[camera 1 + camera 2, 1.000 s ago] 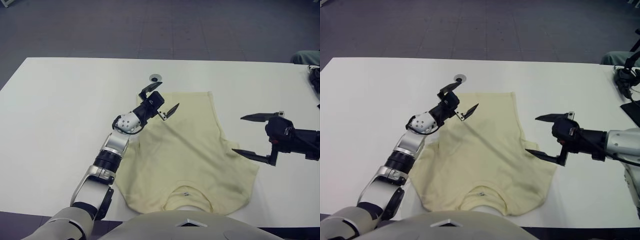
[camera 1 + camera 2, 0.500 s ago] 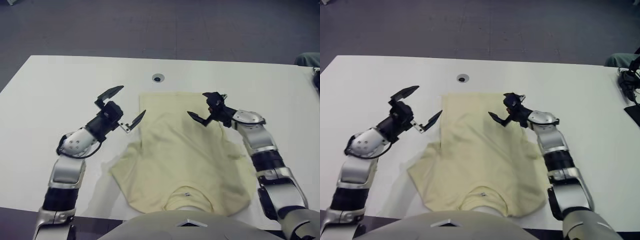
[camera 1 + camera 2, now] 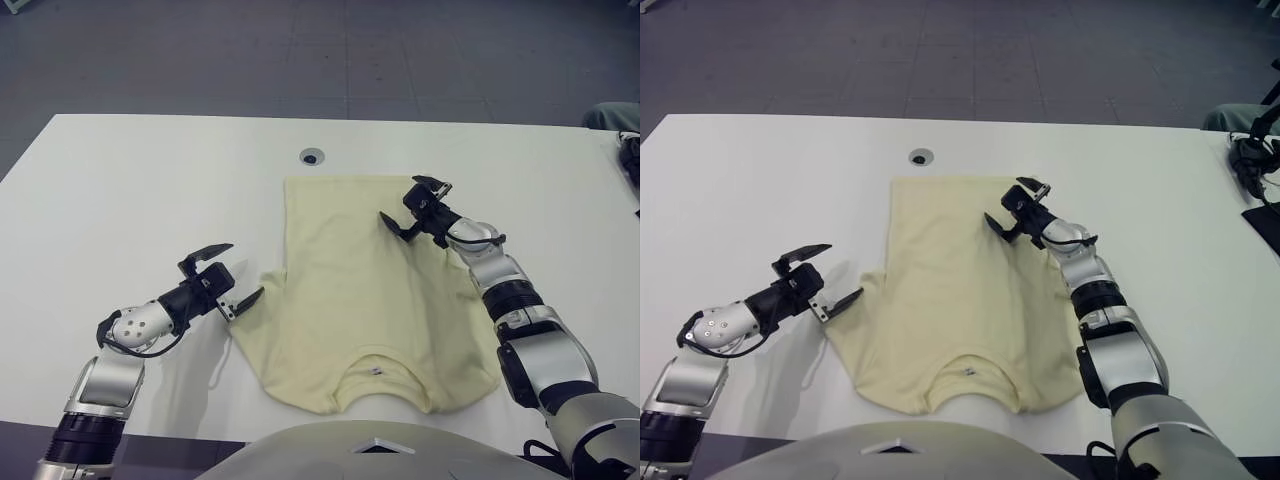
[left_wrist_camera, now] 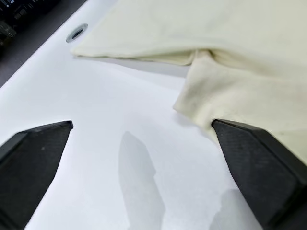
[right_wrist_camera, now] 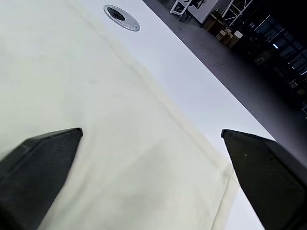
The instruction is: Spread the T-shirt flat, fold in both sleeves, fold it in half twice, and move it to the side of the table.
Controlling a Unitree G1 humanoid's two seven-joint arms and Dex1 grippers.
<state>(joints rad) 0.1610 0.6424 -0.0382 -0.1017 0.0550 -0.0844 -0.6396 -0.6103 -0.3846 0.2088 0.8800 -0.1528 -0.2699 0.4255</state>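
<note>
A pale yellow T-shirt (image 3: pixel 350 290) lies on the white table (image 3: pixel 130 190), collar toward me and hem at the far end. My left gripper (image 3: pixel 226 276) is open just beside the shirt's left sleeve (image 4: pixel 225 96), one fingertip (image 4: pixel 249 153) close to the sleeve edge. Over the far right part of the shirt my right gripper (image 3: pixel 412 205) is open, with only cloth (image 5: pixel 96 124) beneath it. Neither holds anything.
A round grommet hole (image 3: pixel 312 156) sits in the table just beyond the hem. Dark cables and gear (image 3: pixel 1250 160) lie at the table's right edge. Bare tabletop stretches to the left and to the far right.
My left gripper has pulled back toward me and now sits low by the left sleeve. The right gripper moved well in from the right and down over the far right part of the shirt. The shirt lies flatter.
</note>
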